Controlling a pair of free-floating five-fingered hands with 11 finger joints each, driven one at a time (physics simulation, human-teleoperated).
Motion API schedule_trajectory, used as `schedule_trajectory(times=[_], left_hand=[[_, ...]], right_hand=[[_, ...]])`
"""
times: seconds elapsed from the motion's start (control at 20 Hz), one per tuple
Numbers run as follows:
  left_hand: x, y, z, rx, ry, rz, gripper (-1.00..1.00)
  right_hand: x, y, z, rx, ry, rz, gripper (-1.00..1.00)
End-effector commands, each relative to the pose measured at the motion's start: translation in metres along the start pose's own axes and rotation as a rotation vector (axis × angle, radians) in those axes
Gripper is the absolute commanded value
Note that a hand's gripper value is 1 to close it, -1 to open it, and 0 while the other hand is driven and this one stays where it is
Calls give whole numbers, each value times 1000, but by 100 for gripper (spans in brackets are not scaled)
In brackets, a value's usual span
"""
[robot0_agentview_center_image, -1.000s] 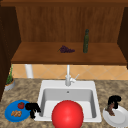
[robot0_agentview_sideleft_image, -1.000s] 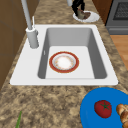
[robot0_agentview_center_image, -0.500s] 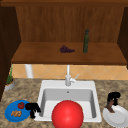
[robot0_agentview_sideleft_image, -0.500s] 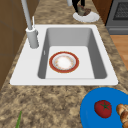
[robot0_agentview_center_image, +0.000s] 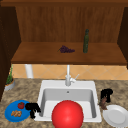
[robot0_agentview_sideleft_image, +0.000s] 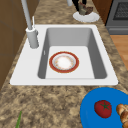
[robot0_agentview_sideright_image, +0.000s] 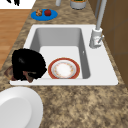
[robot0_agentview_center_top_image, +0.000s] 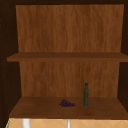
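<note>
The right hand (robot0_agentview_center_image: 106, 94) hangs just right of the sink (robot0_agentview_center_image: 45, 86), its fingers curled round a small brown lump (robot0_agentview_center_image: 103, 103) that dangles beside the rim of the white plate (robot0_agentview_center_image: 117, 117). It looks like a scrap of food: light, probably soft and a bit crumbly, best pinched gently round its middle. Left of the sink, the left hand (robot0_agentview_center_image: 32, 108) hovers with fingers drooping, holding nothing, above the gap between the blue plate (robot0_agentview_center_image: 10, 111) and the sink.
</note>
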Motion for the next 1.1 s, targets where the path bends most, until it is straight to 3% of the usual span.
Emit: schedule_trajectory(times=[0.0,0.45,0.7,1.05], left_hand=[[0,0,0,0,0,0,0],[0,0,0,0,0,0,0],[0,0,0,0,0,0,0],[0,0,0,0,0,0,0]], right_hand=[[29,-17,-5,47,-8,-20,100],[96,-50,-23,89,-3,-34,100],[131,-56,-45,76,6,-30,100],[166,-35,-99,37,36,-39,100]])
